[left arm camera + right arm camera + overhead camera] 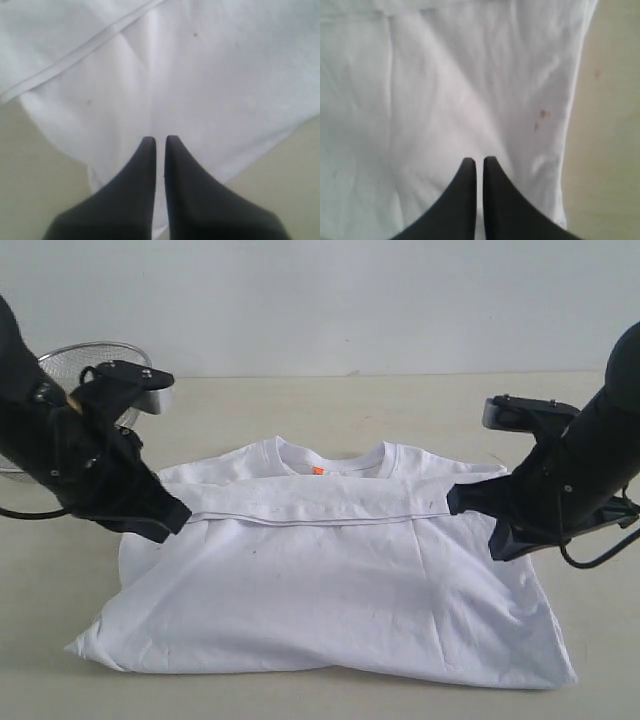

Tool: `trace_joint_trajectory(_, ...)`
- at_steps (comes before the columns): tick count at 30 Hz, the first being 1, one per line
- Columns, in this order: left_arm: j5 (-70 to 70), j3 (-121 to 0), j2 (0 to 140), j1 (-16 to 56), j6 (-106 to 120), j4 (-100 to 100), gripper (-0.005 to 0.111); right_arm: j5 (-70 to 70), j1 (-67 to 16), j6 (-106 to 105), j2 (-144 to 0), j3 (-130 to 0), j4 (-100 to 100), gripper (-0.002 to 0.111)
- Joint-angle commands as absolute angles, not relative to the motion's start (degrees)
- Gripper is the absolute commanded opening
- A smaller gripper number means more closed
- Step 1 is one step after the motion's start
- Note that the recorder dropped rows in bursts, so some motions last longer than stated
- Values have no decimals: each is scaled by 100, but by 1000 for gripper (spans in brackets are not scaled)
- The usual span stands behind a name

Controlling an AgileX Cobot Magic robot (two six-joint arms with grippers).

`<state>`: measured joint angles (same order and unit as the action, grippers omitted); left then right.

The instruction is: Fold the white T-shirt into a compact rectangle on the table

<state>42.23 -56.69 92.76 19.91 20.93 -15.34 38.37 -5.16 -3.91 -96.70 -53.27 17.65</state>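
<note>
First fold, after the carry, as I read it. white T-shirt [330,590] lies flat on the tabletop [300,405], spanning the gap between the two pincers, with its lower half doubled up so the hem [320,518] runs straight from one pincer tip to the other, just short of the collar [335,462] beyond them. Left pincer [178,518] is shut and empty above the shirt; wrist view shows its jaws nearly together with nothing in the slit [160,139]. Right pincer [455,502] is the same at the opposite end, jaws shut on nothing. Both are raised, well above the cloth. Mesh basket [90,365] is behind the left pincer, off the shirt. Next, probably: open both pincers, come down, then grip the sides for the crosswise folds. Sleeves aren't tucked yet from what I can see, and the far edge isn't quite square.
</note>
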Motion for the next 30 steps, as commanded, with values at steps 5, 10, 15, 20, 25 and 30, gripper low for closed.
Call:
trace_joint_trajectory(5,4477,-6472,10562,1987,2790,-2123,4,4084,-523,-744,-9602,-5601,2105,0)
trace_joint_trajectory(10,4253,-6842,11085,1999,2835,-2123,4,4220,-523,-845,-9602,-5601,2105,0)
trace_joint_trajectory(15,4182,-7284,11526,1999,3084,-2114,4,4304,-523,-845,-9602,-5601,2105,0)
trace_joint_trajectory(20,4160,-7656,11873,1999,3087,-2006,4,4363,-523,-870,-9602,-5601,2105,0)
trace_joint_trajectory(25,4144,-8021,12102,1999,3053,-1596,4,4389,-523,-910,-9602,-5601,2105,0)
trace_joint_trajectory(30,3911,-8300,12155,1999,2950,-1275,4,4389,-523,-910,-9602,-5601,2105,0)
